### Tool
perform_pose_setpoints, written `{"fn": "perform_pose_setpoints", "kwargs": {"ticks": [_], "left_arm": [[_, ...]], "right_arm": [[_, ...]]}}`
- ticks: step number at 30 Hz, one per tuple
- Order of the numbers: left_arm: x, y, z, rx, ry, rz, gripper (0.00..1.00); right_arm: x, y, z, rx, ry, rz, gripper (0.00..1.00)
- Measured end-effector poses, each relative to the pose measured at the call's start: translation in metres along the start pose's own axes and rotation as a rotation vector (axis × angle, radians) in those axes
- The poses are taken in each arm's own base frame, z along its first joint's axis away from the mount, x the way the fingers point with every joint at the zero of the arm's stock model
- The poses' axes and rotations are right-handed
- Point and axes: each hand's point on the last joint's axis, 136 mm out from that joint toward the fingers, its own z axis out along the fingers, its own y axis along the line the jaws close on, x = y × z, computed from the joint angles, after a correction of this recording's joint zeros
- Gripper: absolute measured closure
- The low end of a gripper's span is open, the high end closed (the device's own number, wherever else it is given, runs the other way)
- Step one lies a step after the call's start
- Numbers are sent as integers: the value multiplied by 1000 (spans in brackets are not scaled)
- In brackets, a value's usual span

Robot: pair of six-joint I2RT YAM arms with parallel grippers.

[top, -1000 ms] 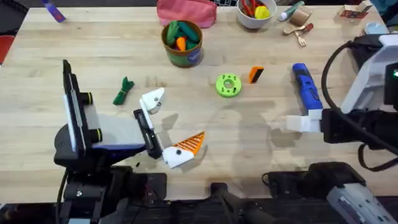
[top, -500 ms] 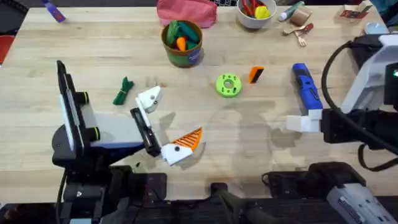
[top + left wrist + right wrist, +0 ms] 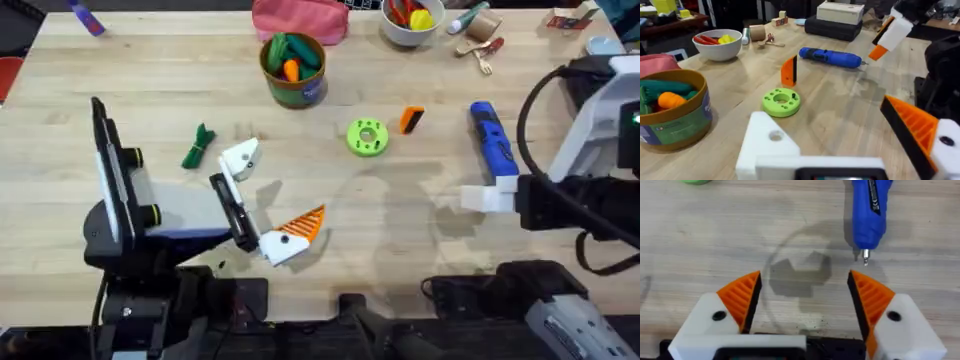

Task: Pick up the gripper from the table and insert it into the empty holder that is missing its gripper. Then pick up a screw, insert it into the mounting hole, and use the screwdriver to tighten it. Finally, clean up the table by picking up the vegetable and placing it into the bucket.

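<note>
Left gripper sits in the lower left-centre of the overhead view with its jaws spread wide, one finger wearing an orange ribbed pad and the other ending in a bare white holder, which is the mount that lacks its tip. That open pose probably keeps the empty mount exposed for fitting. The loose orange gripper stands upright on the wood in the upper right-centre, just beside the bright green disc. Right of those lies the blue screwdriver, its silver tip aimed down-frame toward the right gripper, whose two orange pads are parted over bare table, holding nothing, seemingly poised to reach for the tip. Further out, the dark green vegetable lies at mid-left near the holder, well apart from the bucket at the top centre.
</note>
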Motion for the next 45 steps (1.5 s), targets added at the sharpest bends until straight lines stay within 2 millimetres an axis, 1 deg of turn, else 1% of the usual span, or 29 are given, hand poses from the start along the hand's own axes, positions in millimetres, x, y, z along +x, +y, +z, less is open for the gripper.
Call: {"fn": "perform_pose_setpoints", "kwargs": {"ticks": [13, 25, 45], "left_arm": [[0, 0, 0, 0, 0, 0, 15], [0, 0, 0, 0, 0, 0, 15], [0, 0, 0, 0, 0, 0, 16]], "right_arm": [[0, 0, 0, 0, 0, 0, 7], [0, -9, 0, 53, -1, 0, 7], [-1, -10, 0, 58, -2, 0, 8]]}}
